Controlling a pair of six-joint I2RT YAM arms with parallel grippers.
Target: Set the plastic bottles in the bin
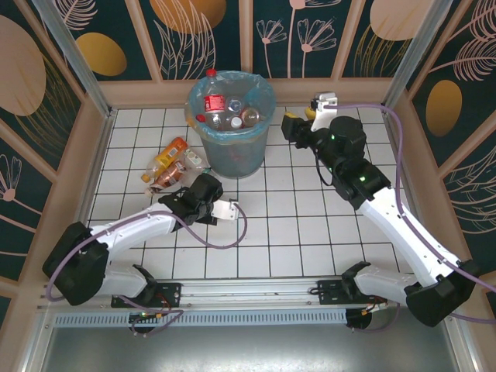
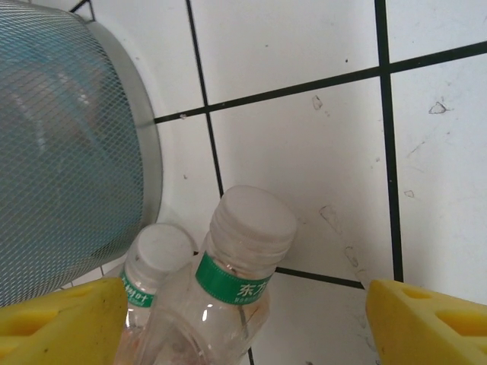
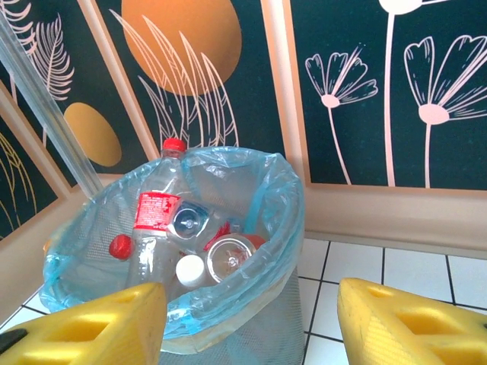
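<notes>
The bin [image 1: 232, 151] stands at the back of the tiled floor, lined with a light-blue bag [image 3: 274, 198] and holding several plastic bottles [image 3: 156, 220], one tall with a red cap. Loose bottles [image 1: 170, 164] lie left of the bin, one of them orange. My left gripper [image 1: 188, 186] is low beside them and open. Between its yellow fingers [image 2: 65, 327] lie two clear bottles with white caps and green neck bands [image 2: 236, 274], untouched by either finger. My right gripper [image 1: 288, 124] hovers part open at the bin's right side, its fingers [image 3: 415, 319] apart and holding nothing.
The bin's mesh wall [image 2: 68, 152] sits close behind the left gripper. Patterned wall panels [image 1: 310, 35] and a wooden ledge [image 3: 396, 209] close the back. White tiles [image 1: 294, 225] lie bare between the arms.
</notes>
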